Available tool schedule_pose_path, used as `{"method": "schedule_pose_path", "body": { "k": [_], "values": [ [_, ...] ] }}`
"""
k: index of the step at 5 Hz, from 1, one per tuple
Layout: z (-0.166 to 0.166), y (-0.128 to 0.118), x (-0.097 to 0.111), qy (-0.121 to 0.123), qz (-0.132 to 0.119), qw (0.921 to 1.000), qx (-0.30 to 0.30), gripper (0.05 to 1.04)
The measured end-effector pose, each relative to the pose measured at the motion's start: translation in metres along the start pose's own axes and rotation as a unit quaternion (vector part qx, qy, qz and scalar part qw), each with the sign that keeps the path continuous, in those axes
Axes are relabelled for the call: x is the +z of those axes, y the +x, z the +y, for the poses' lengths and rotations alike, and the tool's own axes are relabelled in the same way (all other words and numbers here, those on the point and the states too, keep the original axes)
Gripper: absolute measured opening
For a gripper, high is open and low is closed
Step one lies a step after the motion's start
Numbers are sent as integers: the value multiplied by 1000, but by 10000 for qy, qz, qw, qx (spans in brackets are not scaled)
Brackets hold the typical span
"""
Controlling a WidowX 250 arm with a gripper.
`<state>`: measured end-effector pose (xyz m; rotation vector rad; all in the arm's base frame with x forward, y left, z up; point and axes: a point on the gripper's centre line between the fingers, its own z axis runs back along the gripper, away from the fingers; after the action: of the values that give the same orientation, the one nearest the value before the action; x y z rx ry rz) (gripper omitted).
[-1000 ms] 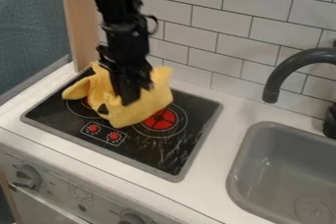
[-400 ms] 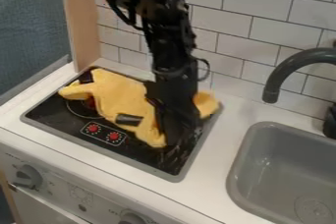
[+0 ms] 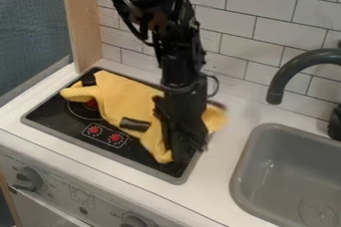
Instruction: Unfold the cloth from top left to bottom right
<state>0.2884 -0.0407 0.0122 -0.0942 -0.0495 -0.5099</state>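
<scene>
Camera view: white tiled wall [image 3: 248,37] behind, white worktop [image 3: 223,169] with a grey sink basin [image 3: 283,164] and a dark curved faucet [image 3: 299,63] on the right. Black toy stovetop [image 3: 43,115] with a grey rim on the left.

Yellow fabric cloth [image 3: 123,96] lies across the stovetop, covering much of its middle. Short dark cylinder [image 3: 135,124] on top of the cloth, near its lower edge.

My black claw [image 3: 188,150] is down at the cloth's right part, over the stovetop's right side. Can't tell if it's wide, narrow or gripping fabric. Cloth shows on both sides of it; the right end is blurred, near the stovetop rim.

Status: I'd call it mostly unfolded. Middle and upper left spread fairly flat. Left flap is bunched, lower tip narrow and creased, right end not laid flat. Left to do: settle the bottom-right part, then get clear without dragging it back.
</scene>
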Motion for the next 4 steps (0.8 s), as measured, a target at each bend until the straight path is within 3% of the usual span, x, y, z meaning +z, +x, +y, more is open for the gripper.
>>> {"method": "schedule_pose_path", "body": {
  "k": [2,3,4],
  "values": [
    [1,1,1,-112,-12,9999,-46,827],
    [0,1,3,-220,-5,9997,-56,1017],
    [-3,0,11,-340,-48,9993,-122,1007]
  ]
}}
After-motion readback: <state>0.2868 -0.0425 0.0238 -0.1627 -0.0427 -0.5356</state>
